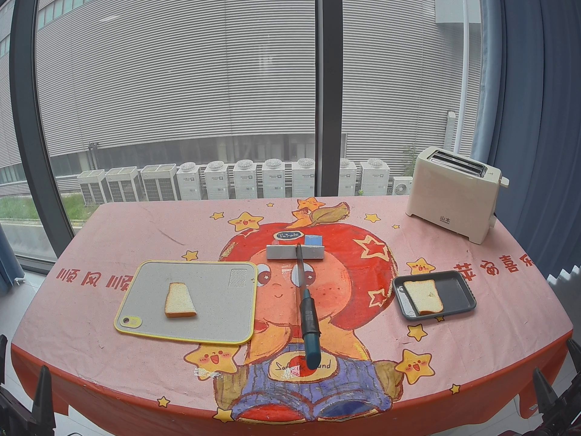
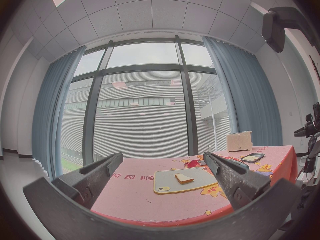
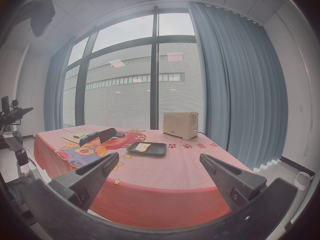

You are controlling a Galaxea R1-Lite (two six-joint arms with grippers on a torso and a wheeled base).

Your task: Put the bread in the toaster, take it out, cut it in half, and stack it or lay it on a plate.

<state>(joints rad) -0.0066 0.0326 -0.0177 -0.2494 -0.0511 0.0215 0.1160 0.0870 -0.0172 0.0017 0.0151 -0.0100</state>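
Apparently the cutting is done, and the step in hand looks to be plating. Well left of the knife [image 1: 308, 316], short of the near edge of the bench [image 1: 121, 243], the left gripper [image 2: 162, 157] hangs with its fingers [image 2: 100, 170] spread wide and nothing between them. Nearer the knife on that side lies the grey cutting board [image 1: 218, 310], with one bread piece [image 1: 180, 301] flat near its middle. The knife's blade is propped on a small grey rest [image 1: 295, 252], its teal handle toward the near edge. Right of the knife, a dark tray [image 1: 457, 292] holds a second bread piece [image 1: 423, 296]; farther right and behind stands the cream toaster [image 1: 455, 192], nothing showing above its slots. Well right of the knife, the right gripper [image 3: 159, 156] hangs off the bench edge, its fingers [image 3: 230, 180] likewise spread and empty. Next, I judge, the left arm must reach over the board, pinch the piece by its edges and carry it across the knife to the tray.
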